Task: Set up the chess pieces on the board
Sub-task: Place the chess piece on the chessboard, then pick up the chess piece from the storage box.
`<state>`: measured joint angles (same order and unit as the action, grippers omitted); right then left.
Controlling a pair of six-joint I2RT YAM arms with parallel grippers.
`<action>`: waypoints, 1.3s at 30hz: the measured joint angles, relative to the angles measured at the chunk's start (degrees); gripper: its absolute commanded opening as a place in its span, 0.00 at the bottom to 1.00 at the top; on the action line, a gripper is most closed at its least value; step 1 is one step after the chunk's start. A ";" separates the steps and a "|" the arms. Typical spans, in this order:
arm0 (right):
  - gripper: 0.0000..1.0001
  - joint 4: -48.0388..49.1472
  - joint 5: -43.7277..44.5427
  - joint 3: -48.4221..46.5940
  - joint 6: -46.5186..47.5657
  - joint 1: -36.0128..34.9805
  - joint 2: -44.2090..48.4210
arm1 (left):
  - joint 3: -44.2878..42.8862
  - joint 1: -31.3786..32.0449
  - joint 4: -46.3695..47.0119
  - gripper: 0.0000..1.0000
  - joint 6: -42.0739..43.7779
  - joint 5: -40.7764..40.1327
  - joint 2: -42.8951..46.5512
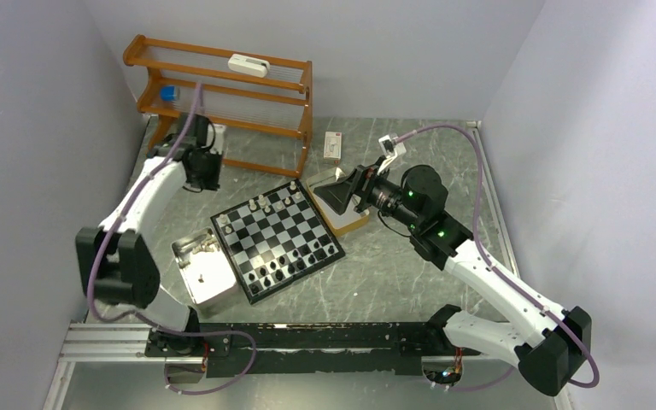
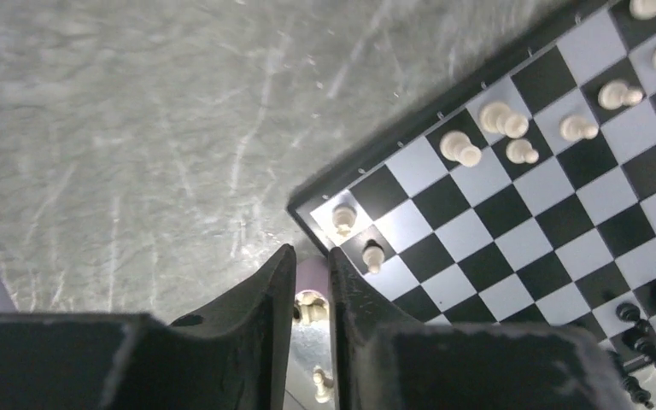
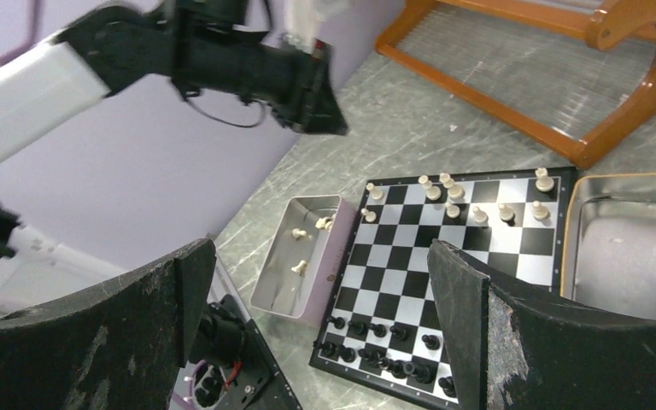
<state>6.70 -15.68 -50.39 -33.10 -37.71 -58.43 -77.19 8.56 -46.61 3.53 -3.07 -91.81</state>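
The board (image 1: pixel 278 239) lies mid-table, and it also shows in the right wrist view (image 3: pixel 470 282). Several cream-white pieces (image 1: pixel 278 202) stand on its far rows and several black pieces (image 1: pixel 286 266) on its near rows. A few white pieces (image 3: pixel 299 232) lie in a metal tray (image 1: pixel 201 272) to the left of the board. My left gripper (image 1: pixel 205 179) hangs high over the table beyond that tray. Its jaws stand shut to a narrow gap (image 2: pixel 312 252) with nothing held. My right gripper (image 1: pixel 335 190) is wide open and empty (image 3: pixel 320 248) over a second tray.
The second tray (image 3: pixel 623 248), orange-rimmed and empty, lies against the board's right side. A wooden rack (image 1: pixel 222 85) stands at the back left with a white item (image 1: pixel 248 65) and a blue item (image 1: pixel 168 93) on it. A small box (image 1: pixel 332 147) sits behind the board. Walls close both sides.
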 measured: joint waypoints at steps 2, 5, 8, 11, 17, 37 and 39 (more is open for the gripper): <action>1.00 0.00 0.79 0.42 0.09 0.00 0.02 | 2.12 -2.05 2.25 0.24 -3.19 0.33 4.42; 1.00 -0.50 1.40 0.37 0.79 0.00 -0.07 | 7.08 -6.38 4.28 0.32 -7.61 0.68 10.71; 1.00 -0.85 1.40 0.24 1.44 0.00 -0.59 | 11.21 -10.19 3.96 0.33 -10.49 0.72 15.06; 1.00 -0.94 1.09 0.26 1.44 0.00 -1.01 | 13.75 -11.76 2.19 0.31 -12.33 0.57 17.99; 1.00 0.17 -0.55 0.26 0.92 0.00 -1.66 | 20.09 -11.74 -3.02 0.32 -17.27 0.31 23.87; 1.00 0.81 -1.66 0.26 0.61 0.00 -1.84 | 33.35 -11.74 -8.72 0.38 -39.82 -1.36 25.66; 1.00 0.79 -1.64 0.24 0.76 0.00 -1.81 | 35.39 -11.74 -8.22 0.38 -41.33 -0.52 23.17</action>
<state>7.49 -17.32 -50.15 -32.34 -37.71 -60.25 -41.80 -3.18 -54.83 -37.80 -3.60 -68.64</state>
